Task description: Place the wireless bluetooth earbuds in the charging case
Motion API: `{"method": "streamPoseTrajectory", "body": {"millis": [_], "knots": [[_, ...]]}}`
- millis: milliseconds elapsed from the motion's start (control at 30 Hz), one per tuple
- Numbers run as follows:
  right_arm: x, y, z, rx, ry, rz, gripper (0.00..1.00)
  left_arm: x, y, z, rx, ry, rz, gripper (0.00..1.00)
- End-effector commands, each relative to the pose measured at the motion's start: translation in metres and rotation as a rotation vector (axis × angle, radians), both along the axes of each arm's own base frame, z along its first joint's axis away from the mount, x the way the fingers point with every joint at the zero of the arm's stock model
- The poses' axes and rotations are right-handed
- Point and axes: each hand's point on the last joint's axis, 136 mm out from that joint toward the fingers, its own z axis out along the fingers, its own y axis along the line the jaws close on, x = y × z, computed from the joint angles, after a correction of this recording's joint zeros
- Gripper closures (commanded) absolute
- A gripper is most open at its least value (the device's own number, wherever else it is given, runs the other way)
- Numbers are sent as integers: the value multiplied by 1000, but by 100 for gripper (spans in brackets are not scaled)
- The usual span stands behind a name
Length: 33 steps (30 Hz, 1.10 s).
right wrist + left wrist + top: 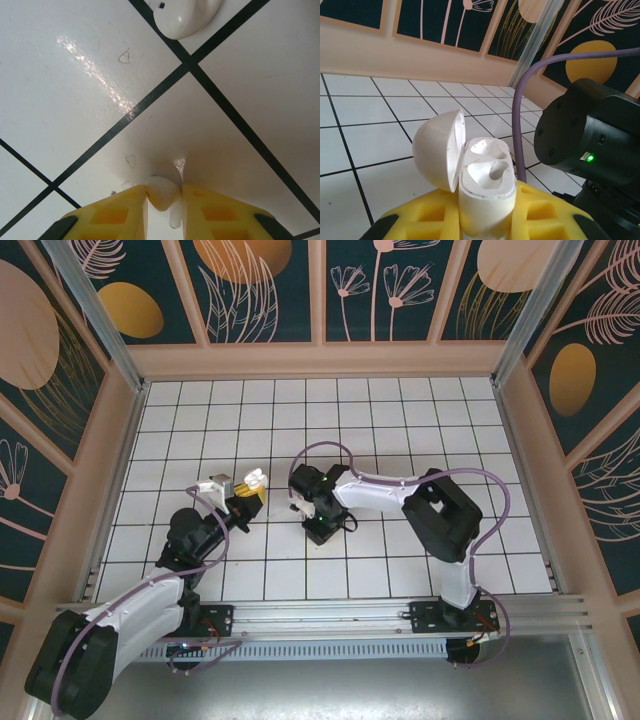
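White tiled floor (400, 420) with black grout lines carries everything that matters here. Your right gripper (163, 205) is down at the tiles with its yellow fingers clamped on one earbud (161, 192), whose stem points down between the pads. The second earbud (182, 15) lies loose on the floor just ahead of those fingers. Your left gripper (487, 220) is clamped on the charging case (487, 180) and holds it upright above the floor, with the lid (437, 150) swung open to one side and both sockets (490, 170) empty and facing up. In the overhead view the case sits near the right gripper, on its left. So the likely move is to lift the bud, carry it left and lower it stem-first.
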Motion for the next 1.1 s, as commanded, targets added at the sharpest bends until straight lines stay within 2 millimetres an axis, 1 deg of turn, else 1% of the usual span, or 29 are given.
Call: {"method": "streamPoseTrajectory", "body": {"millis": [0,133,267,333,467,500,600,633,667,700,767,900,1000,1067], "knots": [[5,2,9,45,-53,-41,78,2,-5,15,10,-53,-31,83],[17,6,28,150,-104,-111,78,2,-15,14,15,-56,-85,84],[33,8,47,269,-159,-189,78,7,-24,18,25,-80,-130,84],[43,9,60,348,-191,-233,78,8,-32,20,43,-103,-161,85],[61,7,95,514,-266,-288,78,13,-46,22,86,-136,-202,85],[67,6,107,564,-289,-298,78,15,-51,24,97,-148,-215,85],[85,-1,141,689,-362,-352,78,17,-67,23,138,-175,-254,85],[90,-5,150,722,-385,-367,78,20,-71,22,151,-179,-253,85],[91,-8,155,736,-398,-373,78,25,-72,21,149,-171,-240,85],[91,-11,157,734,-404,-370,77,29,-72,23,134,-166,-225,85],[87,-15,150,676,-385,-345,75,33,-70,26,104,-159,-202,86],[75,-26,121,480,-260,-327,68,40,-63,28,69,-124,-139,86],[71,-25,109,381,-199,-327,65,43,-55,24,46,-91,-96,86],[72,-21,101,326,-186,-326,64,46,-47,22,25,-63,-64,86]]}}
